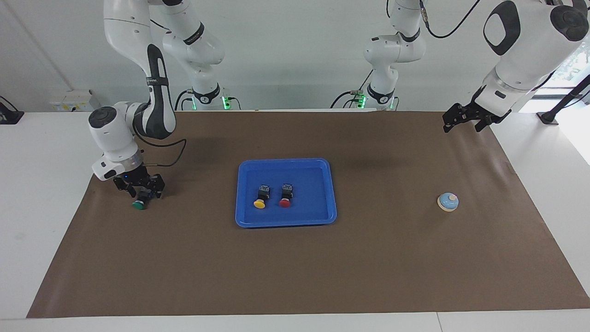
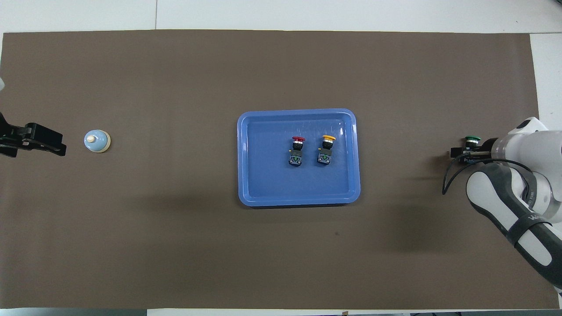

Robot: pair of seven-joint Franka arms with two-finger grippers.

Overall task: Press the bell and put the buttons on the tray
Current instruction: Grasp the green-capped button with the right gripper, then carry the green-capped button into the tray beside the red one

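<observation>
1. Up near the robots, over the counter's [image 1: 295,276] corner at the left arm's end, the left pincer [image 1: 464,121] waits in the air. I cannot tell how its fingers stand.
2. At the right arm's end, the right pincer [image 1: 138,190] is low over the green button [image 1: 138,204]. It looks closed on the button's black body, but that is hard to see.
3. The blue tray [image 1: 286,220] sits mid-counter, with the yellow button [image 1: 260,202] and red button [image 1: 285,201] side by side in it.
4. The bell [image 1: 448,202] sits alone toward the left arm's end.
</observation>
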